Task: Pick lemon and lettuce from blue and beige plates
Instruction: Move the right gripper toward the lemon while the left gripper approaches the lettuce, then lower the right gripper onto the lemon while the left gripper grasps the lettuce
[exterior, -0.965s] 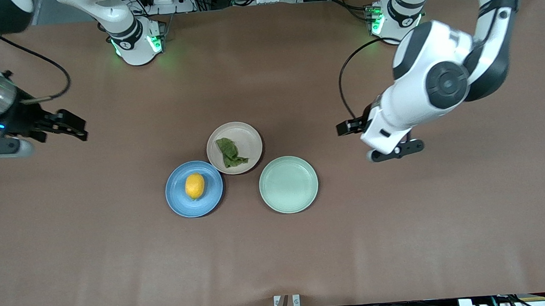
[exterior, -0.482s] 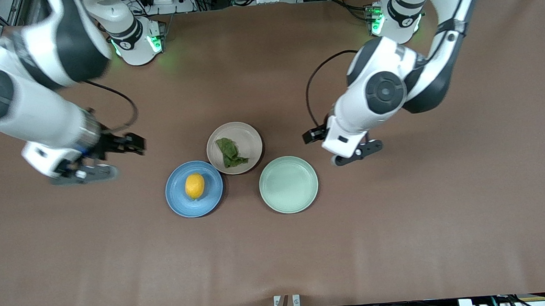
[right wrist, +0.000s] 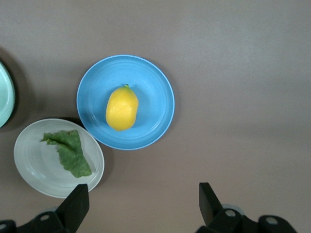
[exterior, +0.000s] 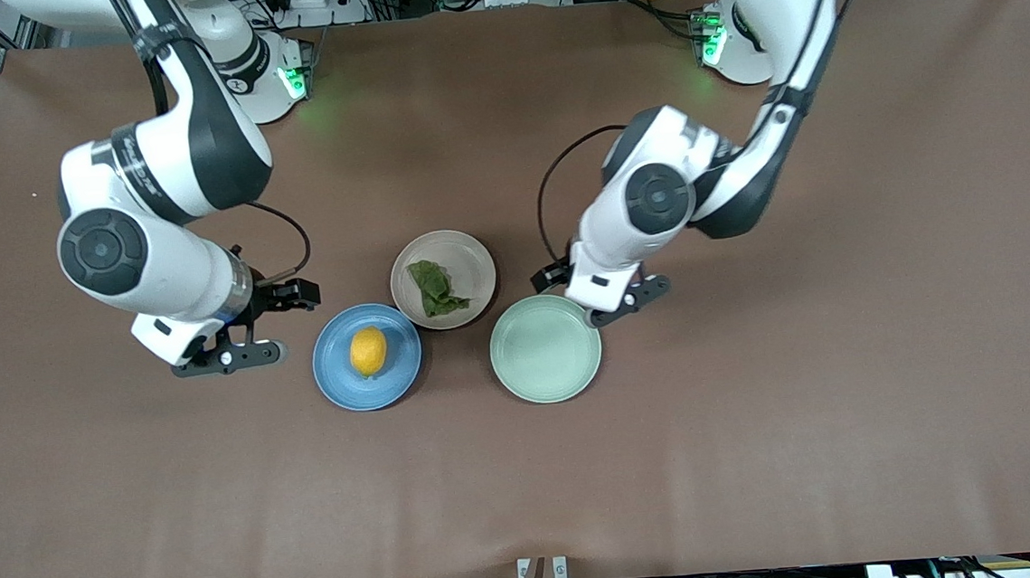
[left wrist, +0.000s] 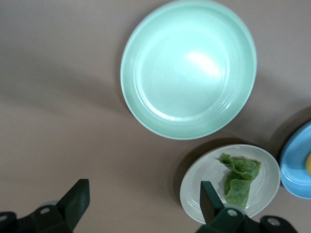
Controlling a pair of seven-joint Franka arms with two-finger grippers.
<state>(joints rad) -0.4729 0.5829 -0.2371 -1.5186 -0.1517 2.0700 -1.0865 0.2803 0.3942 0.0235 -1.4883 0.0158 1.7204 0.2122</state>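
The mint-green plate [exterior: 545, 348] serves as the landmark, lying on the brown table [exterior: 529, 487] and nearest of the three plates to the front camera. It holds nothing.

Just beside it, toward the right arm's end of the table and about as near to the camera, lies the blue plate [exterior: 367, 356]. The lemon [exterior: 368, 351] rests on the middle of this plate, its long axis running toward the robots.

Slightly farther from the camera than the mint-green plate, between it and the blue plate, sits the beige plate [exterior: 443, 279]. Its rim touches or nearly touches the blue plate's rim and stands a little apart from the mint-green one. The lettuce [exterior: 435, 288] lies flat on it, wrinkled and dark green.

The left gripper [left wrist: 141, 204] hangs over the table at the mint-green plate's edge that faces the robots, on the left arm's side; its fingers [left wrist: 77, 198] are spread wide and hold nothing.

The right gripper [right wrist: 142, 203] hangs over bare table well away from the mint-green plate, just past the blue plate toward the right arm's end. Its fingers [right wrist: 207, 199] are likewise spread wide and empty.
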